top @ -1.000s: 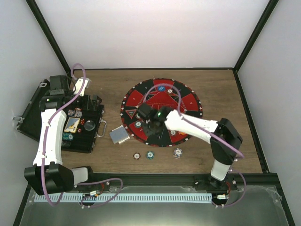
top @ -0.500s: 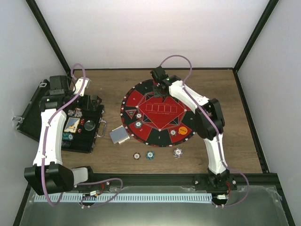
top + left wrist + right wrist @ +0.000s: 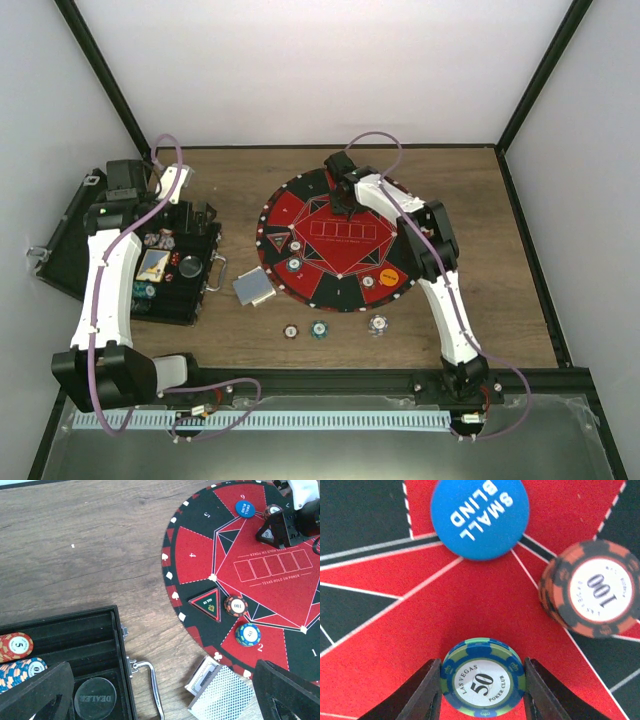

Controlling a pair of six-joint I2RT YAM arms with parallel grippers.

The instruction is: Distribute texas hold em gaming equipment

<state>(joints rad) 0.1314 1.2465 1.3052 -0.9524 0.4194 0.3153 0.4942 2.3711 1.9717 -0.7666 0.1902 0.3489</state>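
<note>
My right gripper (image 3: 345,203) is over the far part of the round red-and-black mat (image 3: 340,262). In the right wrist view its fingers press both sides of a blue-green 50 chip (image 3: 482,682), flat just over the red felt. A blue SMALL BLIND disc (image 3: 479,517) and an orange-black 100 chip (image 3: 594,589) lie just beyond it. My left gripper (image 3: 199,216) hangs open and empty over the black case (image 3: 185,300). The grey-backed card deck (image 3: 254,287) lies on the wood left of the mat. An orange disc (image 3: 390,275) lies on the mat's near right.
Three chips (image 3: 319,328) lie in a row on the wood in front of the mat. More chips (image 3: 295,264) sit on the mat's left side. The case holds chips (image 3: 15,646) and a DEALER disc (image 3: 95,699); its metal handle (image 3: 150,685) points at the deck.
My right arm swung from the mat's middle to its far side, then settled slightly lower there. The left arm has not moved.
</note>
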